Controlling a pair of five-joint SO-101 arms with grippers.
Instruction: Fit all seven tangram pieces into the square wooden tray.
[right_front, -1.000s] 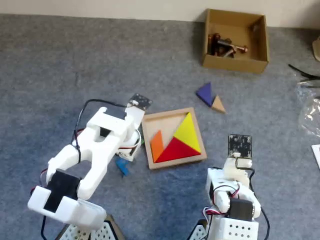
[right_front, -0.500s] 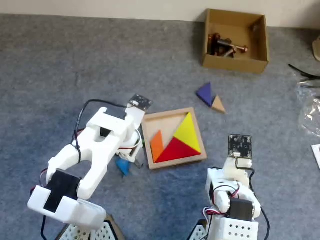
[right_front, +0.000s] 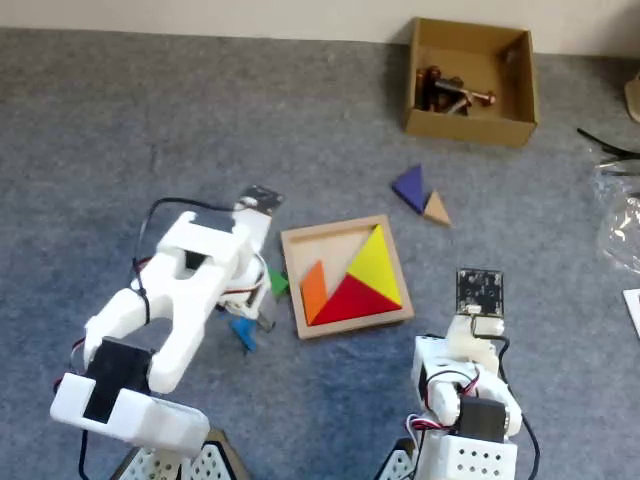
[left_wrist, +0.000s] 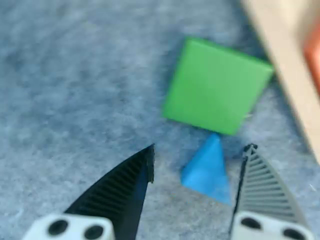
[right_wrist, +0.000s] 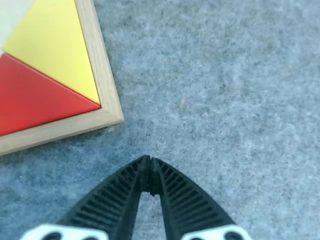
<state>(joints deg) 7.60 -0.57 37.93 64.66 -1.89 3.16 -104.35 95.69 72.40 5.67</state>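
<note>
While left tool (left_wrist: 199, 148) gapes over a blue triangle (left_wrist: 207, 171) — green square (left_wrist: 217, 85) at its tip, right tool (right_wrist: 150, 160) clenched.

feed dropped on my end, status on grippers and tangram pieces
Left gripper open, over blue triangle. Right gripper shut, over bare carpet by tray corner. Tray holds orange piece, red triangle, yellow triangle; four out. Green square crowds the blue triangle.

Open cardboard box (right_front: 465, 128) on grey carpet (right_front: 120, 120), brown metal bits (right_front: 450, 92) inside the box, black cable (right_front: 600, 140) just right of the box, clear plastic bag (right_front: 618, 225) beyond the cable
</note>
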